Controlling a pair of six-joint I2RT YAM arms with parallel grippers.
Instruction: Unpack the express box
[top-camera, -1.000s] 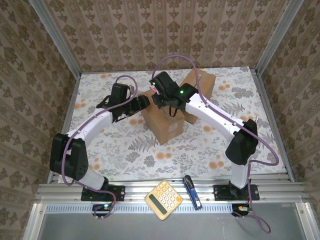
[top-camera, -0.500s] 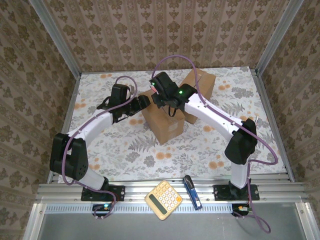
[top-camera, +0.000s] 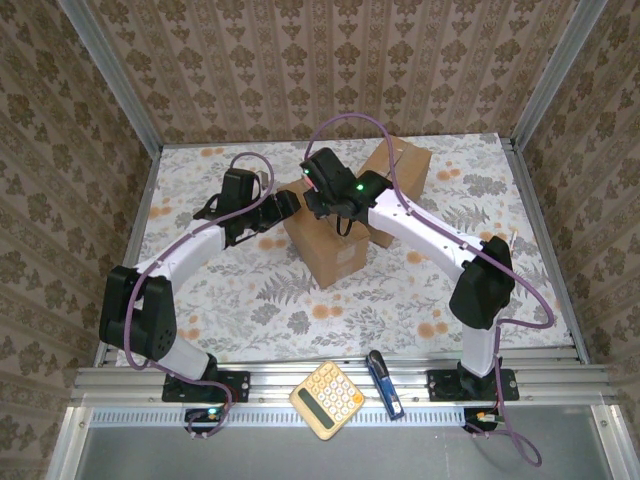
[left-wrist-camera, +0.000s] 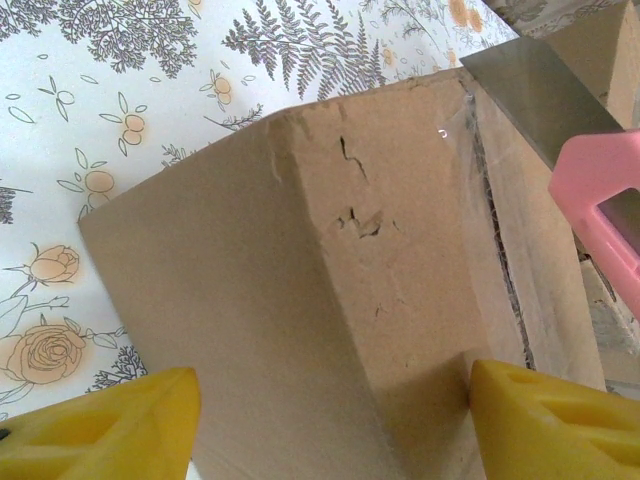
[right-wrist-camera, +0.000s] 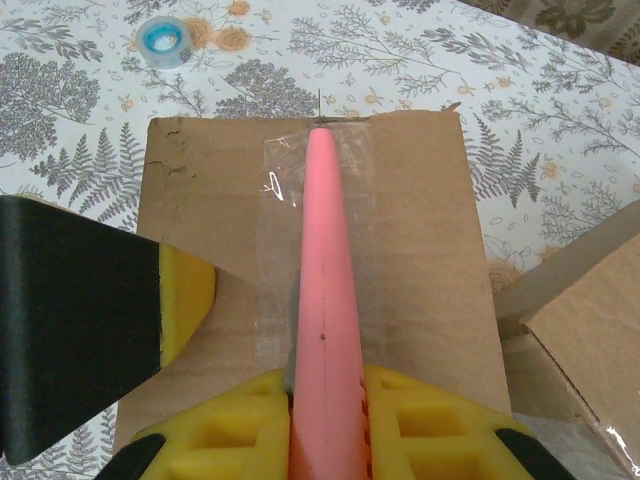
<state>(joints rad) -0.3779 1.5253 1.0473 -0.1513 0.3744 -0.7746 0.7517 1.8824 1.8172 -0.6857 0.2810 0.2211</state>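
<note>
Running straight ahead of the right end effector (right-wrist-camera: 325, 400), clenched on the pink box cutter (right-wrist-camera: 322, 260), the tape seam (right-wrist-camera: 275, 230) of the express box (right-wrist-camera: 410, 230) lay at the middle of the counter (top-camera: 250, 300), while the left end effector (left-wrist-camera: 320, 420) straddled a box corner, whether pinching it I could not tell.

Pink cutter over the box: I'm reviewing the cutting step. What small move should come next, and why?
Probably draw the pink cutter back along the tape seam toward the right gripper. Its blade sits at the far edge of the box, the tape looks uncut, and the left gripper straddles the box, seemingly bracing it.
</note>
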